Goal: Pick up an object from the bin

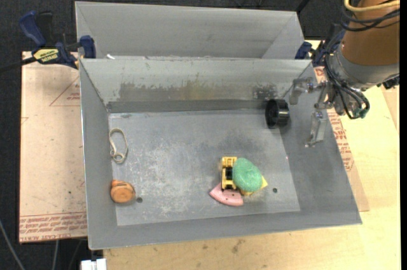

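Pink wedge (pixel 227 197), lumpy green blob (pixel 248 176).

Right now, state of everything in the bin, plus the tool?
tool: over right wall, apart from items.
black roll: by back wall, alone.
metal clip: flat, left side, alone.
brown disc: front left, alone.
green lump: touching yellow toy.
yellow toy: pressed against green lump.
pink piece: flat, touching both.
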### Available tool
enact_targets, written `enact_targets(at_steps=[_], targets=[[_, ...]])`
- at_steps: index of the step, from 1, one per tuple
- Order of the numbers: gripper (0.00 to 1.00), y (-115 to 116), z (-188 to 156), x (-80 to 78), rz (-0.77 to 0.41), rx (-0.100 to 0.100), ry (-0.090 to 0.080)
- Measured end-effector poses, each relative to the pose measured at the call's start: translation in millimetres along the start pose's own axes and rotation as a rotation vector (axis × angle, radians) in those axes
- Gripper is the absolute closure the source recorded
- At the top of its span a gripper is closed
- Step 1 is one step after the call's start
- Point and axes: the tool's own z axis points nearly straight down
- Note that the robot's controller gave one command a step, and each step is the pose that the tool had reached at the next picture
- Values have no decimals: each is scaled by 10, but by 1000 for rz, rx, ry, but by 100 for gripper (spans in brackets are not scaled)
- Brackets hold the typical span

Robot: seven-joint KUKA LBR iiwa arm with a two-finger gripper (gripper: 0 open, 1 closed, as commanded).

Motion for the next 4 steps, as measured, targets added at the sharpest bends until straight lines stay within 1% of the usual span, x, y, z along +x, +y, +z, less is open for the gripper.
enact_targets(at_steps=[1,2,3,4], targets=[[0,306,791,366,54,-1,-2],[0,947,749,575,289,-1,3],[0,1074,752,718,50,-2,2],[0,1006,1200,867,365,-1,1]])
